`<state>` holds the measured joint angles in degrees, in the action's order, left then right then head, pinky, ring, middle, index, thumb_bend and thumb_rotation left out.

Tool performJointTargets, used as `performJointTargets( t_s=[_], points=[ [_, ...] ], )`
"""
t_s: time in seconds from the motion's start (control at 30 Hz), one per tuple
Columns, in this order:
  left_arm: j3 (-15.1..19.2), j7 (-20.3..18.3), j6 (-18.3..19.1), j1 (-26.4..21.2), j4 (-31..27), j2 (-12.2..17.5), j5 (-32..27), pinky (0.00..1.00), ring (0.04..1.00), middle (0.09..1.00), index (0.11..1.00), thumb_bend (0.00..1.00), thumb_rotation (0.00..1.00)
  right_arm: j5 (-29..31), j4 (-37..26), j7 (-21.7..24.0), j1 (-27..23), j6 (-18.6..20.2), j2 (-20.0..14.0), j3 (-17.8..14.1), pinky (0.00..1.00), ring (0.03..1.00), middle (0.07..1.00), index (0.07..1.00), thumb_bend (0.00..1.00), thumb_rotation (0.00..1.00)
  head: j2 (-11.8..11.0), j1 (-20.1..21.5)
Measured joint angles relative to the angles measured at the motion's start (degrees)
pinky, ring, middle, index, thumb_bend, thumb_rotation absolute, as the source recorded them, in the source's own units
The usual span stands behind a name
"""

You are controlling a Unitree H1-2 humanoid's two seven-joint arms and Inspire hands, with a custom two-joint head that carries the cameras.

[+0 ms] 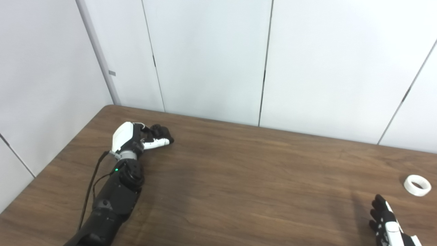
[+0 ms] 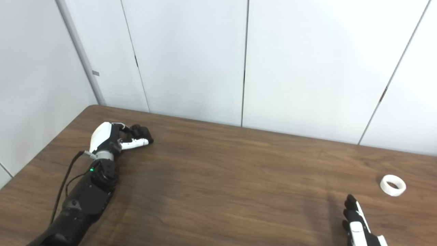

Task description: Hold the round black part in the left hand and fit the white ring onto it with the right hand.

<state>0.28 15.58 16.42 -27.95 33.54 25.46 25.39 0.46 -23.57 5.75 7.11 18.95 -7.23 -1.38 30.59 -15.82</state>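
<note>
My left hand (image 1: 141, 138) rests low over the far left of the table, fingers curled toward the thumb. A dark round lump (image 1: 159, 131) shows between them, which looks like the round black part; most of it is hidden by the fingers. The white ring (image 1: 417, 185) lies flat on the table at the right side. My right hand (image 1: 387, 222) comes in at the bottom right corner, fingers stretched out and apart, holding nothing. It is a short way in front and to the left of the ring, not touching it.
The brown wooden table (image 1: 239, 177) ends at white wall panels (image 1: 211, 58) along its far edge and left side. A black cable (image 1: 90, 184) runs beside my left forearm.
</note>
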Motion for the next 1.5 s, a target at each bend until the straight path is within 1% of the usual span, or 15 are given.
performJointTargets(
  t_s=[0.17, 0.23, 0.33, 0.43, 0.47, 0.6, 0.67, 0.7, 0.77, 0.9, 1.03, 1.13, 1.27, 1.37, 1.5],
  points=[
    [-0.12, 0.26, -0.47, 0.97, -1.09, 0.02, 0.08, 1.00, 0.884, 0.742, 0.484, 0.52, 0.05, 0.16, 0.00, 0.01, -0.01, 0.00, -0.01, -0.08, 1.00, 1.000, 1.000, 1.000, 0.36, 1.00, -0.44, 0.09],
    [-0.31, 0.26, -0.48, 1.49, -2.01, 0.01, 0.10, 0.94, 0.876, 0.738, 0.484, 0.52, 0.05, 0.16, 0.00, 0.00, -0.01, 0.00, -0.02, -0.08, 1.00, 1.000, 1.000, 1.000, 0.37, 1.00, -0.35, 0.26],
    [-0.77, -0.06, -0.62, 2.58, -4.01, 0.16, 0.32, 0.91, 0.877, 0.742, 0.485, 0.52, 0.05, 0.15, -0.05, -0.01, -0.13, 0.15, -0.01, -0.02, 1.00, 1.000, 1.000, 1.000, 0.37, 1.00, -0.35, 0.44],
    [-1.69, -1.66, -0.09, 5.27, -10.85, 0.32, 1.31, 0.87, 0.886, 0.746, 0.485, 0.52, 0.05, 0.17, -0.19, -0.05, -0.16, 0.71, 0.00, -0.05, 1.00, 1.000, 1.000, 1.000, 0.37, 1.00, -0.18, 0.79],
    [-1.93, -2.69, 0.80, 6.22, -13.94, 0.31, 1.45, 0.87, 0.887, 0.747, 0.485, 0.52, 0.05, 0.18, -0.32, -0.06, -0.18, 0.91, 0.05, -0.03, 1.00, 1.000, 1.000, 1.000, 0.38, 1.00, -0.18, 0.79],
    [-2.86, -5.35, 1.57, 8.92, -22.76, 0.29, 2.32, 0.85, 0.877, 0.757, 0.485, 0.52, 0.05, 0.02, -0.38, -0.10, -0.23, 1.01, 0.10, 0.08, 1.00, 1.000, 1.000, 1.000, 0.37, 1.00, 0.00, 1.05],
    [-3.96, -6.37, 1.55, 10.15, -26.29, 0.27, 3.73, 0.87, 0.879, 0.759, 0.485, 0.52, 0.05, -0.69, -0.37, -0.23, -0.23, 1.00, 0.10, 0.34, 1.00, 1.000, 1.000, 1.000, 0.37, 1.00, 0.00, 1.23],
    [-4.76, -7.02, 1.54, 10.66, -27.90, 0.29, 4.76, 0.95, 0.877, 0.758, 0.485, 0.52, 0.05, -1.10, -0.37, -0.33, -0.26, 1.00, 0.12, 0.55, 1.00, 1.000, 0.997, 1.000, 0.38, 1.00, 0.00, 1.32],
    [-6.87, -8.11, 1.35, 11.50, -30.87, 0.40, 7.36, 0.99, 0.883, 0.762, 0.485, 0.52, 0.06, -1.47, -0.36, -0.60, -0.28, 0.99, 0.17, 0.72, 1.00, 1.000, 0.996, 1.000, 0.38, 1.00, 0.09, 1.93],
    [-9.37, -12.21, 1.50, 11.97, -36.89, 0.34, 10.80, 1.00, 0.902, 0.774, 0.485, 0.52, 0.06, -1.97, -0.37, -0.72, -0.40, 1.01, 0.25, 1.15, 1.00, 1.000, 0.995, 1.000, 0.39, 1.00, 0.17, 2.81],
    [-10.12, -14.62, 0.97, 12.05, -41.78, 0.01, 12.84, 1.00, 0.897, 0.775, 0.485, 0.52, 0.05, -2.24, -0.37, -0.97, -0.41, 1.01, 0.91, 1.21, 1.00, 1.000, 0.993, 1.000, 0.39, 1.00, 0.53, 3.25],
    [-11.13, -16.87, 0.97, 13.50, -46.05, -0.65, 14.14, 1.00, 0.895, 0.779, 0.485, 0.52, 0.06, -2.20, -0.38, -1.07, -0.51, 1.22, 1.27, 1.06, 1.00, 1.000, 0.989, 0.994, 0.40, 1.00, 0.88, 3.78],
    [-13.60, -19.62, 0.81, 15.99, -49.82, -2.75, 16.37, 1.00, 0.892, 0.777, 0.485, 0.52, 0.05, -2.02, -0.63, -1.11, -0.79, 2.12, 1.28, 0.53, 1.00, 1.000, 0.987, 0.993, 0.42, 1.00, 2.20, 5.10],
    [-15.64, -20.96, -0.02, 17.40, -51.03, -4.14, 17.97, 1.00, 0.893, 0.772, 0.484, 0.52, 0.06, -1.85, -0.73, -1.12, -1.13, 2.18, 1.16, -0.10, 1.00, 1.000, 0.985, 0.993, 0.45, 1.00, 3.08, 5.89],
    [-17.45, -21.12, -1.70, 18.83, -51.83, -7.12, 19.96, 1.00, 0.882, 0.767, 0.484, 0.52, 0.05, -1.91, -0.78, -1.12, -1.72, 2.23, 0.90, -0.45, 1.00, 0.993, 0.980, 0.985, 0.49, 1.00, 3.87, 6.86]
  ],
)
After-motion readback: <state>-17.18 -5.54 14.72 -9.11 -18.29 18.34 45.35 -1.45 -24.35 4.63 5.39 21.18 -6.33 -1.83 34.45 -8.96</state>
